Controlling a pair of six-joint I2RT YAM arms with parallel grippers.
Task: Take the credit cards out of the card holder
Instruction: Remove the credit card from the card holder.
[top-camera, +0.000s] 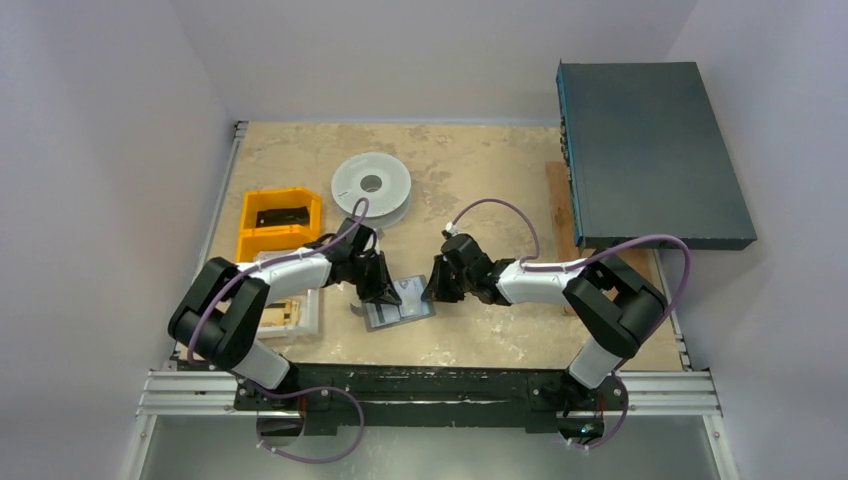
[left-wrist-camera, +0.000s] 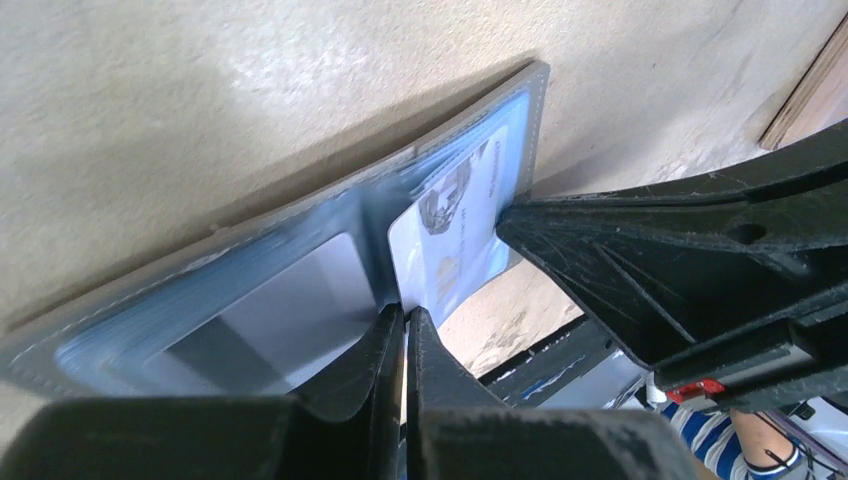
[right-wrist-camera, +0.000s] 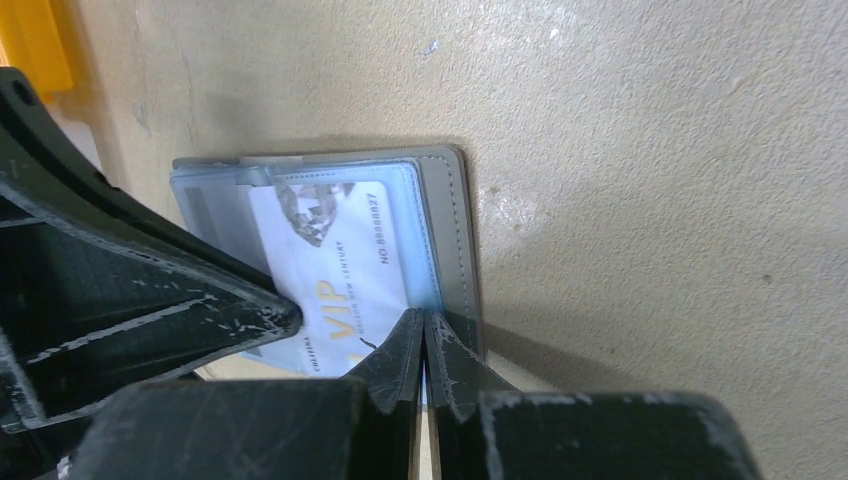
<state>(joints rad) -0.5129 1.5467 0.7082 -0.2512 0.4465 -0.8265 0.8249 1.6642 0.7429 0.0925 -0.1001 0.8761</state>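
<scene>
Left pincer (left-wrist-camera: 405, 325) pressed together at white card (left-wrist-camera: 450, 240) edge; right pincer (right-wrist-camera: 423, 335) pressed together at card holder (right-wrist-camera: 460, 240) edge.

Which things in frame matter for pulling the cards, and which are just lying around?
Job in hand:
- card holder, folded open
- VIP card inside it
- left gripper and right gripper, both at the holder

Lying about:
- pale grey spool
- yellow bin with a black item
- dark teal box
</scene>
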